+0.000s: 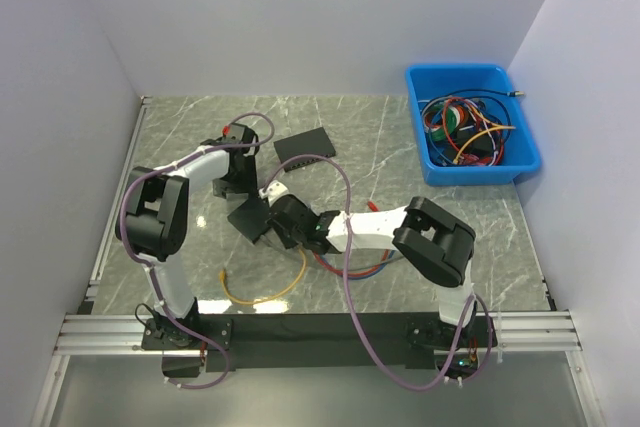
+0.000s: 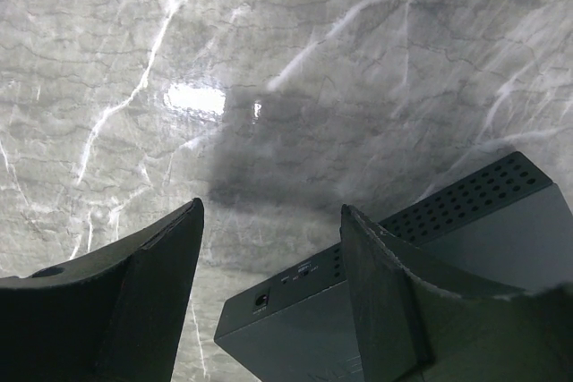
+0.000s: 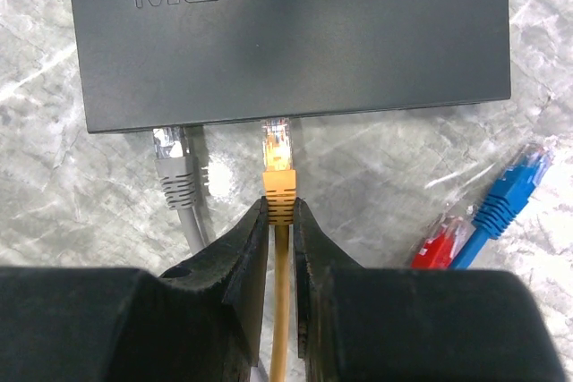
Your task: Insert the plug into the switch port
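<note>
The dark grey switch (image 3: 286,33), marked MERCURY, lies flat with its port side facing my right gripper (image 3: 279,212). That gripper is shut on the yellow plug (image 3: 278,167) by its ribbed boot. The plug's clear tip meets the switch's front edge beside a grey plug (image 3: 175,167) that sits in a port to the left. How deep the yellow tip sits is hidden. In the top view the switch (image 1: 250,219) lies between both arms. My left gripper (image 2: 273,212) is open over the switch's back corner (image 2: 295,328), its right finger (image 2: 394,301) overlapping the casing.
A red plug (image 3: 439,243) and a blue plug (image 3: 510,194) lie loose right of the yellow one. A second black box (image 1: 305,145) rests farther back. The blue bin (image 1: 523,162) of cables stands at the back right. A yellow cable (image 1: 265,292) loops near the front edge.
</note>
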Controlling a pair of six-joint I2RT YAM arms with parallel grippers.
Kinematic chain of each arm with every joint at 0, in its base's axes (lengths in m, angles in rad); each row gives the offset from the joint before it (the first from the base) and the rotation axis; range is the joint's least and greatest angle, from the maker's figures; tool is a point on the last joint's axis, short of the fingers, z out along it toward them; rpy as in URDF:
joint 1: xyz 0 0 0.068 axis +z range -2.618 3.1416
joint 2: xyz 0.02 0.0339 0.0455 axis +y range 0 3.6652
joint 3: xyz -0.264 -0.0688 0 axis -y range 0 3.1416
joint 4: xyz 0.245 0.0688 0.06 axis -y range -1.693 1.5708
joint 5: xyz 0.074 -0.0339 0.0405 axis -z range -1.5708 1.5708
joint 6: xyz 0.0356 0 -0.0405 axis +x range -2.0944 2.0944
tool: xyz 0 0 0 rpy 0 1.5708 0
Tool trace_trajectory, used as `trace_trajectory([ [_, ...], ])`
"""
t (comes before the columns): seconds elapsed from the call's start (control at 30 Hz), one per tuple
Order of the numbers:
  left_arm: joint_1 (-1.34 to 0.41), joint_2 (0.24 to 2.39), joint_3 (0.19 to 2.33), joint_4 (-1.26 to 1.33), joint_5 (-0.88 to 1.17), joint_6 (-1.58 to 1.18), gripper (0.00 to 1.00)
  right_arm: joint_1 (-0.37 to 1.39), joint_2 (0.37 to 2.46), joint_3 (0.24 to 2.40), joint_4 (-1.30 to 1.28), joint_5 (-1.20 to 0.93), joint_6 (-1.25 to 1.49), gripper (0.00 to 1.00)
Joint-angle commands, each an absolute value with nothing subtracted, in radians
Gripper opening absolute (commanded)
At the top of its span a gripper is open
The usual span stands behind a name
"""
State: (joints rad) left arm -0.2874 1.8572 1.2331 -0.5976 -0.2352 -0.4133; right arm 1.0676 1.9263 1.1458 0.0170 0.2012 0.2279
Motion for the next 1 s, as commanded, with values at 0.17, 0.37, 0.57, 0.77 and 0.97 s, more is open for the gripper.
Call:
trace_trajectory([
  [0.17,-0.334,1.864,1.241,-0.638,-0.153,-0.410,0.68,1.075,1.859,1.088,0.213,0.288,0.253,0.00],
  [0.37,-0.353,1.868,1.241,-0.637,-0.132,-0.402,0.68,1.086,1.858,1.069,0.248,0.282,0.249,0.00],
  [0.57,-0.382,1.853,1.233,-0.626,-0.091,-0.394,0.69,1.101,1.842,1.043,0.290,0.293,0.235,0.00],
  [0.77,-0.393,1.862,1.241,-0.635,-0.089,-0.391,0.68,1.103,1.850,1.045,0.313,0.296,0.252,0.00],
  [0.97,-0.393,1.862,1.239,-0.638,-0.104,-0.391,0.69,1.111,1.871,1.077,0.284,0.325,0.253,0.00],
])
